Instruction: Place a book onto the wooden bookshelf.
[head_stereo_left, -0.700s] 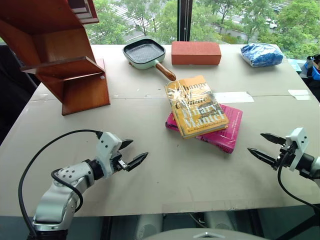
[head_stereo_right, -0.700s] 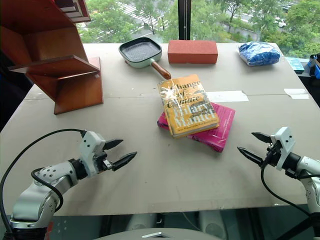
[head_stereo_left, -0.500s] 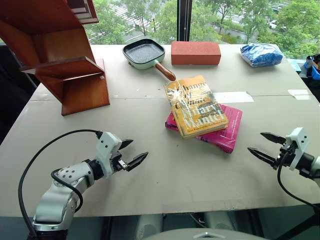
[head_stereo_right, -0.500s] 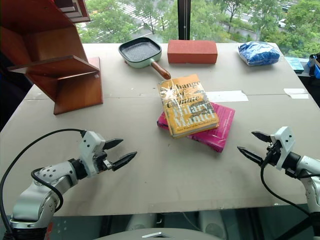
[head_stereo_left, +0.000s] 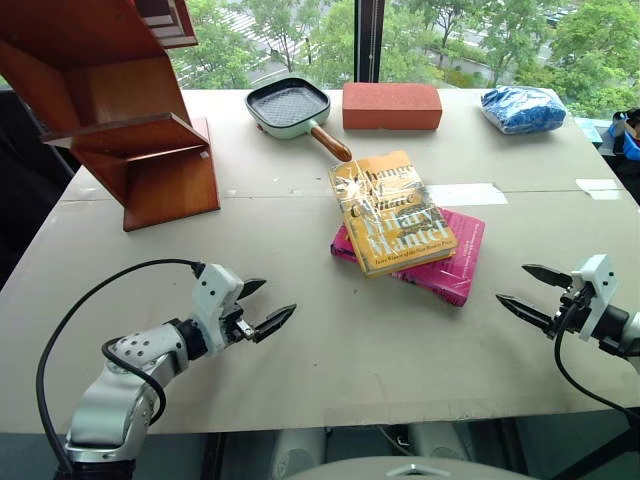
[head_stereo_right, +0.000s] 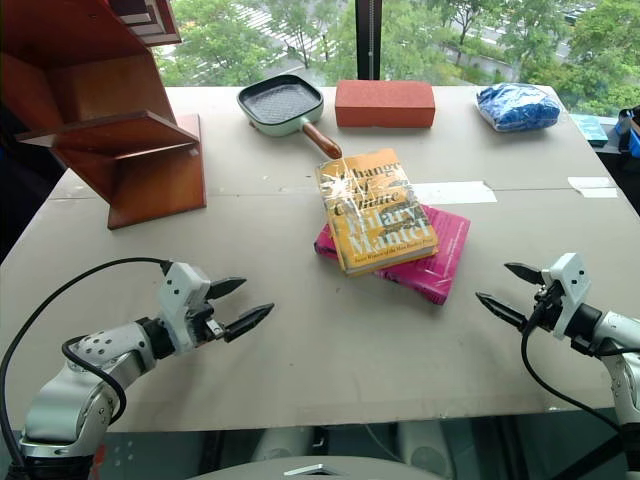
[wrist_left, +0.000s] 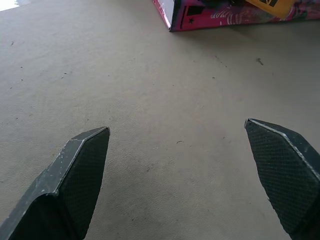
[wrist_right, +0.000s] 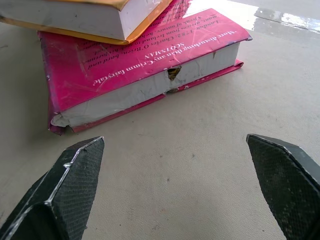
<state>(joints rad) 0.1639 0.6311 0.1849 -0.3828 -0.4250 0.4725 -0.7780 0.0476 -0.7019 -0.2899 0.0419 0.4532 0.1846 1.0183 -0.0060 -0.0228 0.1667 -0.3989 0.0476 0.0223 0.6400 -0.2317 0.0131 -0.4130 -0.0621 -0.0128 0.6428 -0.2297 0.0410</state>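
Looks like a lab or test room in an upper-floor office building: big window (head_stereo_left: 300, 40) over treetops and a street, plain beige table (head_stereo_left: 330, 350) patched with tape (head_stereo_left: 467, 194), random mismatched props laid out on it, like a brick (head_stereo_left: 392, 105), a frying pan (head_stereo_left: 290, 107), a blue bag (head_stereo_left: 523, 109), books.
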